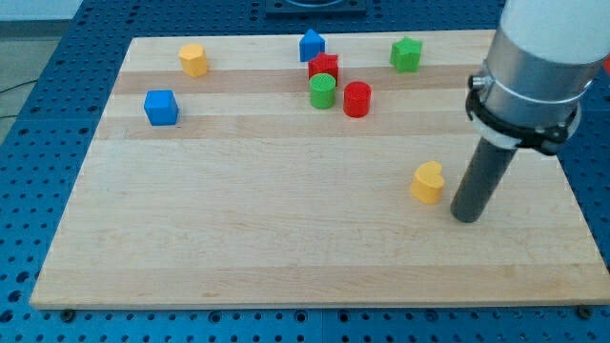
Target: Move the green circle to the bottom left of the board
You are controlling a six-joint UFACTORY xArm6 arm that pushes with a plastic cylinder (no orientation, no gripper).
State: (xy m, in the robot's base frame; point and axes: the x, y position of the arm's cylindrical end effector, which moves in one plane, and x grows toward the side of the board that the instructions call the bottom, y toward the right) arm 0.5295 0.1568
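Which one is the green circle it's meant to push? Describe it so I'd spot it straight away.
Start at the wooden board and look near the middle of its top edge, where a few blocks cluster. The green circle is the short round cylinder just below the red block and left of the red cylinder. It is the cluster's only green piece.

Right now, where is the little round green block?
The green round block sits near the view's top, about mid-width on the wooden board, touching the red block above it, with the red cylinder just to its right. My tip is far off, lower right.
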